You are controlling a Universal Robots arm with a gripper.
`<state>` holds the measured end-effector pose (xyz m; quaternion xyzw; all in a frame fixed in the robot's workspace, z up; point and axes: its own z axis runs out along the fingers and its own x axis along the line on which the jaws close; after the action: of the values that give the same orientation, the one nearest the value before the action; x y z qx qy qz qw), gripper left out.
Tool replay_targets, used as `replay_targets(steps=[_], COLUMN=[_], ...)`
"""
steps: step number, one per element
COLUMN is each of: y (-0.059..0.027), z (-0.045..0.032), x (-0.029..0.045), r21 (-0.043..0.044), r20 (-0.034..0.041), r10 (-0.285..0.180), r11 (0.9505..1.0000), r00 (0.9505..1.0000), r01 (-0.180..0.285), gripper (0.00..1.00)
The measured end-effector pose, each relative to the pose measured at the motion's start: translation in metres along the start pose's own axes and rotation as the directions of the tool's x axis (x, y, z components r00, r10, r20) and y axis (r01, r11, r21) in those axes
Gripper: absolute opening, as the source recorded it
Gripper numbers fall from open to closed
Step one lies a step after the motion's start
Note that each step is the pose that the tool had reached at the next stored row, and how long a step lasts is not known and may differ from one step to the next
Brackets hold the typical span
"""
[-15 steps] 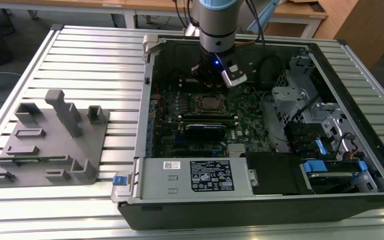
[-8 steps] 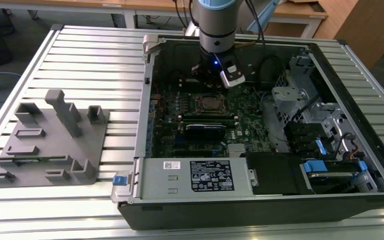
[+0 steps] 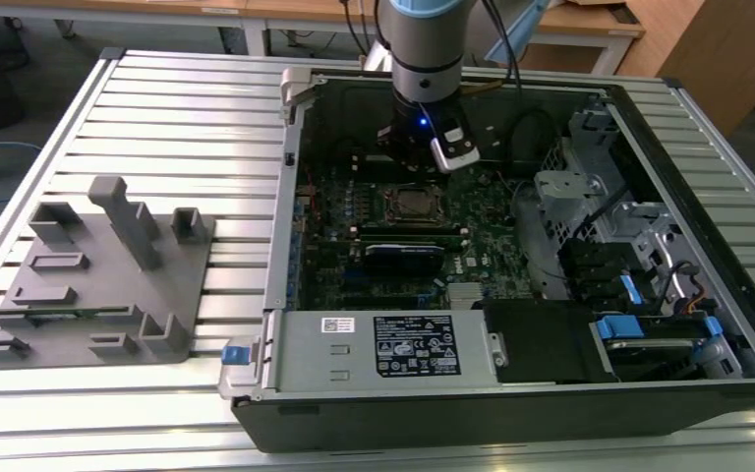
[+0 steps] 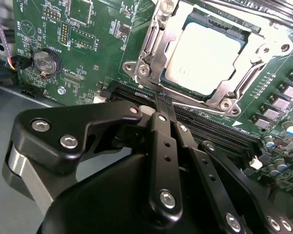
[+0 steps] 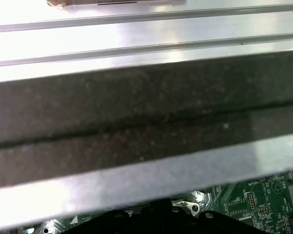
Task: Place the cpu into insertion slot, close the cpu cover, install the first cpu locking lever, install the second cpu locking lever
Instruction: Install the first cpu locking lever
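Observation:
The cpu (image 4: 205, 58), a pale silver square, lies flat in the insertion slot (image 4: 208, 17) on the green motherboard. The cpu cover (image 4: 154, 41), a silver frame, lies down around the chip, and the chip's face shows through its cut-out. My gripper (image 4: 162, 101) is shut, its black fingertips pressed together right at the cover's near edge; whether they touch a lever I cannot tell. In the exterior view the gripper (image 3: 417, 165) hangs inside the open case just behind the cpu (image 3: 413, 203).
A grey power-supply box (image 3: 377, 344) fills the case's front. Drive bays and cables (image 3: 613, 256) crowd the exterior view's right. A grey fixture (image 3: 89, 275) stands on the slatted table. Memory slots (image 4: 219, 127) and a coin battery (image 4: 44, 62) flank the socket. The case wall (image 5: 136, 122) is close by.

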<state>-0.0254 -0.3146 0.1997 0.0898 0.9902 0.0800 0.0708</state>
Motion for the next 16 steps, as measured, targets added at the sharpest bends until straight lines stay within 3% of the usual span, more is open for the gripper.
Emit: replay_targets(steps=[16], y=[0.0055], z=[-0.0005], x=[0.0022], r21=[0.0015], r20=[0.0073], r10=[0.041], r11=[0.9992], r00=[0.9991], r01=[-0.041], gripper=[0.11])
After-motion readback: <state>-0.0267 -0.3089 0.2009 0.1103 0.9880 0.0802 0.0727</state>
